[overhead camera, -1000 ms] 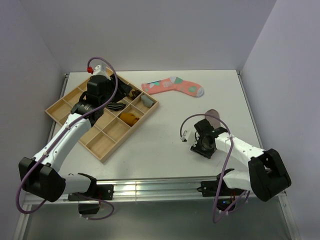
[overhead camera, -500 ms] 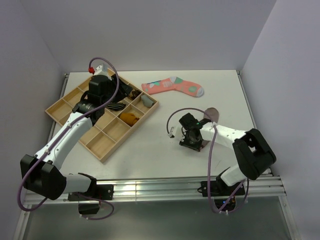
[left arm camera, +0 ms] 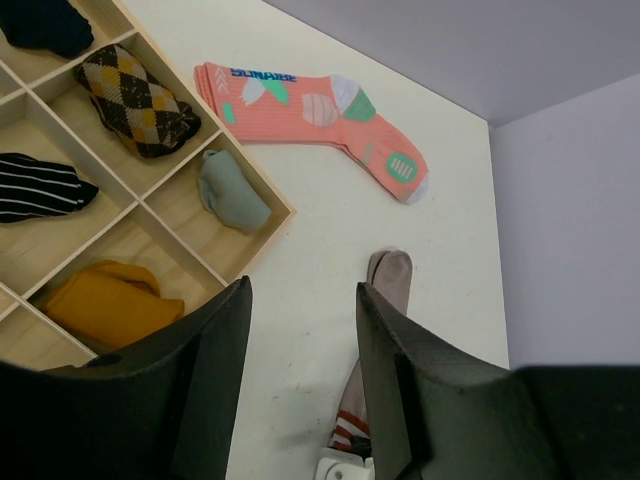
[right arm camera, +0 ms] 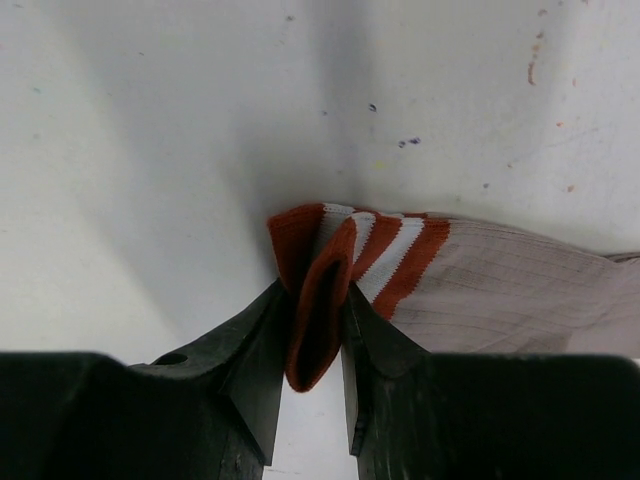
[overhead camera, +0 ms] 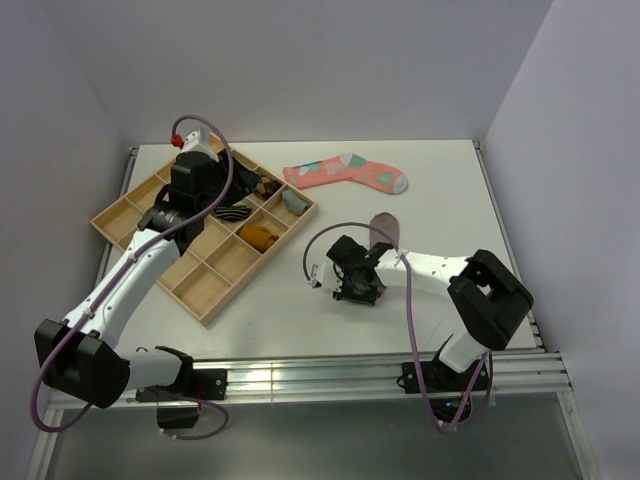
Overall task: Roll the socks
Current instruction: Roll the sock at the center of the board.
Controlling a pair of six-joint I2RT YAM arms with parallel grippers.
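Observation:
The taupe-brown sock (right arm camera: 500, 290) lies on the white table, toe (overhead camera: 383, 224) pointing away. My right gripper (right arm camera: 315, 300) is shut on its red-and-white striped cuff (right arm camera: 325, 260), which is bunched upright between the fingers. In the top view this gripper (overhead camera: 358, 287) sits low at the table's middle. The sock also shows in the left wrist view (left arm camera: 388, 275). My left gripper (left arm camera: 300, 290) is open and empty, held above the wooden tray (overhead camera: 206, 320). The white ankle sock is out of view.
The tray (left arm camera: 262, 190) on the left has several compartments, some with rolled socks: argyle (left arm camera: 140, 100), striped (left arm camera: 40, 185), grey-green (left arm camera: 230, 192), mustard (left arm camera: 110, 305). A coral-pink sock (overhead camera: 345, 172) lies flat at the back middle. Walls close the far and side edges.
My right gripper has moved left across the table, dragging the taupe-brown sock by its cuff. The left arm has barely moved.

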